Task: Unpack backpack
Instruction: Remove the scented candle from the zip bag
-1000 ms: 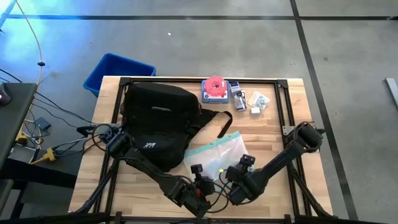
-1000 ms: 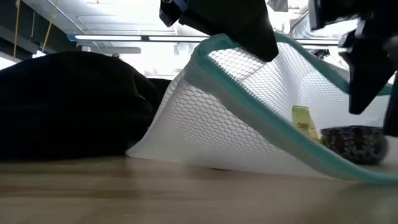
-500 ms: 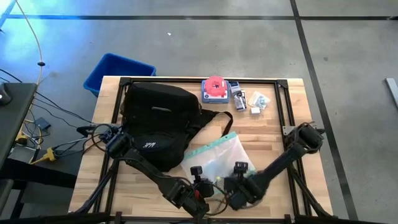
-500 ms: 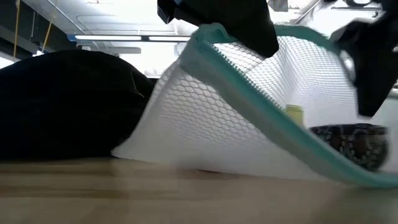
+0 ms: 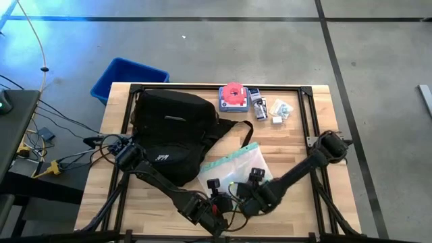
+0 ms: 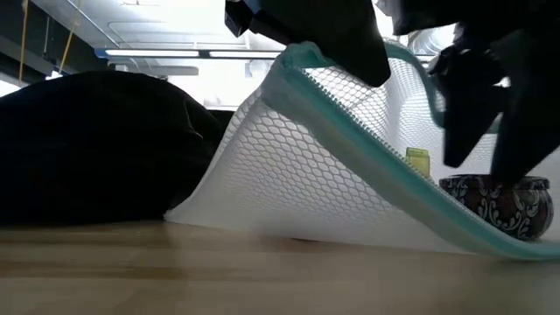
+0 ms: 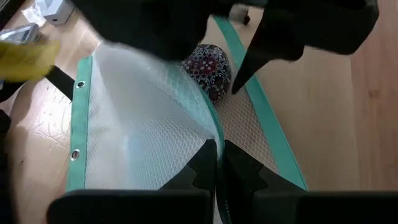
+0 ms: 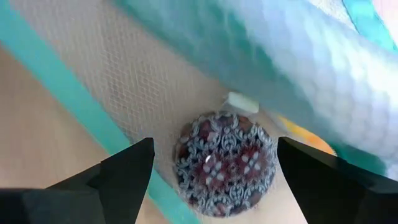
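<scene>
The black backpack point(image 5: 172, 135) lies on the table's left half. In front of it lies a white mesh pouch with teal trim point(image 5: 236, 169); its far side rests on the table, and its near edge is raised point(image 6: 297, 61). Inside it are a round patterned thing point(image 8: 224, 162) and a yellow item point(image 6: 420, 162). My left gripper point(image 7: 217, 163) is shut on the pouch's raised edge. My right gripper point(image 8: 214, 177) is open in the pouch's mouth, one finger on either side of the patterned thing, just short of it. My left gripper pinches the teal-trimmed edge of the pouch's upper layer point(image 7: 214, 134) between its two fingers. It holds that edge lifted off the table point(image 6: 293, 57), so the mesh slopes down from it while the lower layer point(image 7: 249, 130) stays on the wood.
A blue bin point(image 5: 128, 77) stands off the table's far left corner. A pink round item point(image 5: 233, 96) and small packets point(image 5: 270, 108) sit along the far edge. A backpack strap point(image 5: 239, 131) trails toward the table's middle. Black frame rails point(image 5: 307, 118) border the table.
My right gripper has moved toward the table's left, into the pouch's open mouth, and has come over the patterned thing. My left gripper has kept the pouch's edge raised; the mesh has shifted a little.
</scene>
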